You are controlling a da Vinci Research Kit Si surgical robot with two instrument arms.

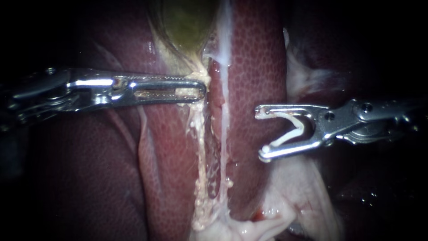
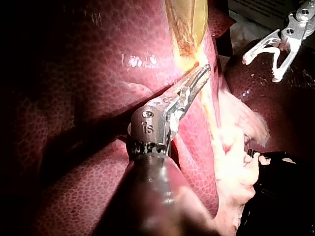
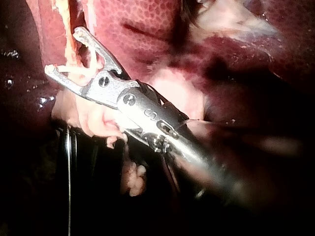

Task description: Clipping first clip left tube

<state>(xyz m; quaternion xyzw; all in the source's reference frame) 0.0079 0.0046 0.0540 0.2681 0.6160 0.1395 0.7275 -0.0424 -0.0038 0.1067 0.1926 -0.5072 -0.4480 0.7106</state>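
Observation:
My left instrument (image 1: 200, 89) comes in level, its slotted jaws shut on yellowish tissue at the neck of the gallbladder (image 1: 187, 22), where the left tube (image 1: 200, 147) begins. This ragged, pale yellow tube runs down from there. Beside it runs the whiter right tube (image 1: 224, 111). My right instrument (image 1: 261, 134) lies apart from both tubes, over the liver (image 1: 254, 58). Its jaws stand wide with a white V-shaped clip (image 1: 290, 129) held between them. The right wrist view shows the same instrument (image 3: 63, 50) with the clip (image 3: 78, 73), short of the tubes.
Pale fatty tissue (image 1: 267, 218) gathers where the tubes meet at the bottom and spreads under the right instrument. More whitish tissue (image 1: 307, 76) lies above it. Dark liver surface (image 1: 89, 178) fills the left side.

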